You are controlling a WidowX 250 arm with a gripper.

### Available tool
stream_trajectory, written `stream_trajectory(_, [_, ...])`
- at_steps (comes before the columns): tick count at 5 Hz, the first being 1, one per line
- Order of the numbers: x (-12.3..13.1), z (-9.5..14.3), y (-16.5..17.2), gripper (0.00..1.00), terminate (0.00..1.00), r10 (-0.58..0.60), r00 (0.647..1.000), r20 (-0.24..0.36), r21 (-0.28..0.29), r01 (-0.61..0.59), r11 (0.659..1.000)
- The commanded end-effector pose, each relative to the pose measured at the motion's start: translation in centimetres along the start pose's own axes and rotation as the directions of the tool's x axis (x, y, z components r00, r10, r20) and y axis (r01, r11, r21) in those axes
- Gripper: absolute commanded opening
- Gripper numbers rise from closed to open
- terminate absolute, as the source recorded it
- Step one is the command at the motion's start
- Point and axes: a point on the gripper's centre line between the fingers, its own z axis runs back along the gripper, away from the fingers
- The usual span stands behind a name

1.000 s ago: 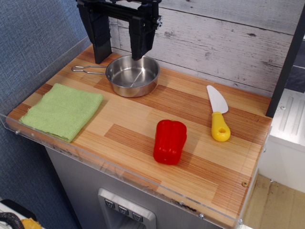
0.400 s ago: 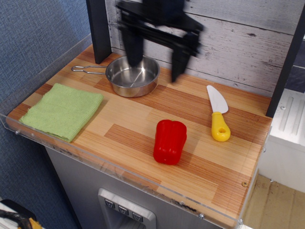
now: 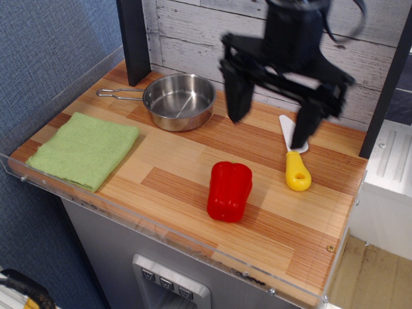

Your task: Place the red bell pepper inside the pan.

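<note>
The red bell pepper (image 3: 229,190) lies on the wooden counter near the front middle. The shiny steel pan (image 3: 179,101) stands empty at the back left, its wire handle pointing left. My gripper (image 3: 270,122) is black, open wide and empty. It hangs in the air above the counter, behind and to the right of the pepper and to the right of the pan. Its left finger (image 3: 236,96) and right finger (image 3: 306,125) point down, well apart. It touches nothing.
A folded green cloth (image 3: 84,149) lies at the left front. A toy knife with a yellow handle (image 3: 295,161) lies at the right, partly behind my right finger. A black post (image 3: 134,38) stands at the back left. A clear rim edges the counter.
My gripper has swept from above the pan toward the right and forward, and now hangs behind the pepper. The pan is uncovered. Pepper, knife and cloth have not moved.
</note>
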Motion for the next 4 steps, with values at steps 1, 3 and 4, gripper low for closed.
stream_trajectory(1, [-0.3, -1.4, 0.6, 1.00, 0.00, 0.030, 0.996, 0.084, 0.050, -0.035, 0.998])
stream_trajectory(3, [-2.3, -3.9, 2.6, 1.00, 0.00, 0.033, 0.996, 0.079, 0.023, -0.035, 0.999])
stream_trajectory(4, [-3.2, -5.6, 3.4, 1.00, 0.00, 0.040, 0.998, 0.039, 0.021, -0.041, 0.999])
